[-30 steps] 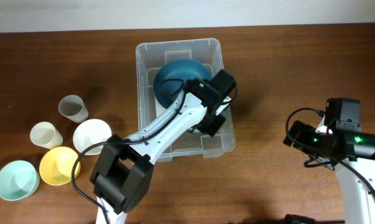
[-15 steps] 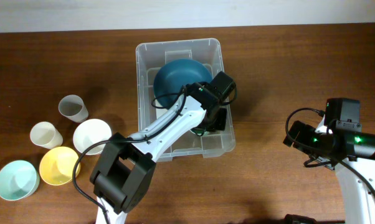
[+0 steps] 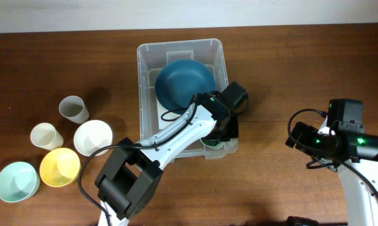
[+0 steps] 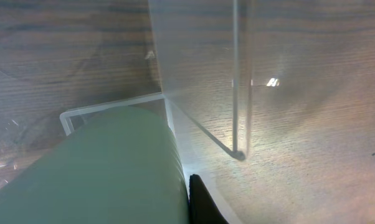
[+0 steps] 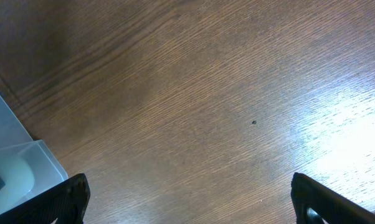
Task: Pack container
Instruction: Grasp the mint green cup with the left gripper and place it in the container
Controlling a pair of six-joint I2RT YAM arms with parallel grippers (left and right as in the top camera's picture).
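Note:
The clear plastic container (image 3: 142, 75) stands at the table's middle with a dark blue bowl (image 3: 184, 81) in its far half. My left gripper (image 3: 219, 129) is down at the container's near right corner, shut on a pale green cup (image 3: 209, 142). In the left wrist view the cup (image 4: 113, 168) fills the lower left against one black finger (image 4: 200, 202), with the container's clear wall (image 4: 200, 74) just beyond. My right gripper (image 5: 194, 205) is open and empty above bare wood; in the overhead view it (image 3: 294, 137) sits right of the container.
Left of the container stand a grey cup (image 3: 73, 109), a cream cup (image 3: 46, 135), a white bowl (image 3: 91, 137), a yellow bowl (image 3: 59, 167) and a pale mint bowl (image 3: 16, 182). The container's corner (image 5: 13, 168) shows in the right wrist view.
My left gripper has moved with the green cup toward the container's near right corner. The right arm has not moved.

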